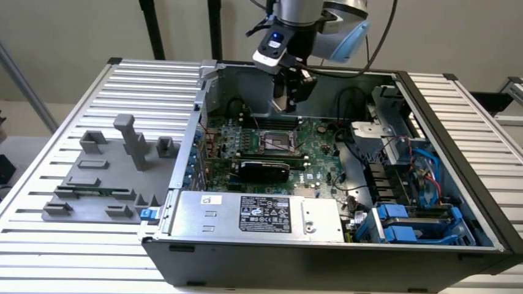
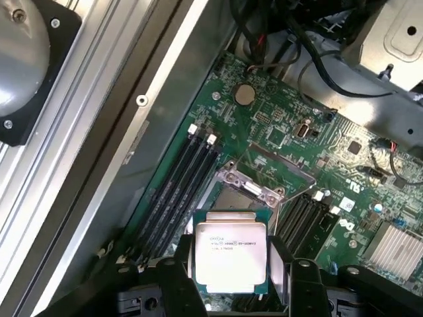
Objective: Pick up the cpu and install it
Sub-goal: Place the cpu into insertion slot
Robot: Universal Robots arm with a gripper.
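- While I stood near the open dark metal computer case (image 1: 327, 266), the robot's black gripper (image 1: 293, 92) hung over the flat green circuit board (image 1: 320, 136) inside it.
- Its jaws were closed on the small square cpu with the pale silver metal top (image 2: 230, 254). One dark finger (image 2: 173, 284) pressed on each side edge.
- Holding it by the edges kept the chip level, with the tiny writing on top facing up. I think that was so the underside touched nothing and could go down flat.
- The cpu was up in the air and not yet in its place.
- The dark square socket with the shiny metal frame (image 2: 248, 191) lay on the board below. It sat just beside the long black memory slots (image 2: 175, 191).
- The chip looked close to lined up with the socket but not right over it, I guessed.
- I could not tell if the socket's frame was flipped open.
- The big silver box with the black label (image 1: 257, 214) sat at the case's near side, well apart from the gripper.
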